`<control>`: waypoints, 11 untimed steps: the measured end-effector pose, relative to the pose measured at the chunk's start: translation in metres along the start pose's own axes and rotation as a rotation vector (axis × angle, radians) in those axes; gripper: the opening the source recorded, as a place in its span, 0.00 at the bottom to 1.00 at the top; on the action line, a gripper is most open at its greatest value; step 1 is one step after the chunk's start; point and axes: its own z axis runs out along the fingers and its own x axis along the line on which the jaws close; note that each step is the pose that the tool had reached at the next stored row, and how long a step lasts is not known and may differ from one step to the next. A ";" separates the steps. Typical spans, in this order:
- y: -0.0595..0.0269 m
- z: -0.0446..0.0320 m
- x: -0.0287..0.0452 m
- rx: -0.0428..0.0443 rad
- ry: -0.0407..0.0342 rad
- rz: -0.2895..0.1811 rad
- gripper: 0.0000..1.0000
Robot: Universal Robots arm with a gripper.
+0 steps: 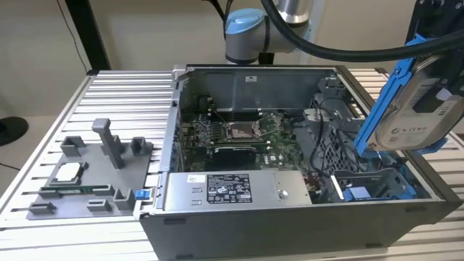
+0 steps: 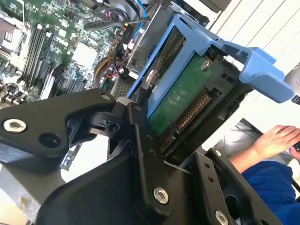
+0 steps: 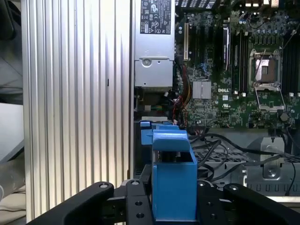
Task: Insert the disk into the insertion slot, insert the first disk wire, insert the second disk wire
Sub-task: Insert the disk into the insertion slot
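—Looking at the open computer case [image 1: 290, 220] on the counter [image 1: 123, 92]: anything done yet?
—Nothing, I'd judge. The slot [image 1: 370, 182] in the drive cage looks unfilled, so the disk and both wires remain.
—Where's the disk [image 1: 417, 114]?
—In the air just above that cage, tilted on edge, with the hand [image 3: 173, 201] closed tight on its blue frame

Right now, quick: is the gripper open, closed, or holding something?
Gripper: shut on the disk, held in its blue carrier above the open computer case.
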 end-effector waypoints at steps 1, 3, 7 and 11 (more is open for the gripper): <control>0.0000 0.0001 0.0000 -0.0006 0.0001 0.000 0.00; -0.0003 0.0007 0.0001 -0.0155 0.0001 0.000 0.00; -0.0044 0.0019 0.0000 -0.0630 0.0009 0.000 0.00; -0.0132 0.0037 -0.0002 -0.0760 0.0013 0.000 0.00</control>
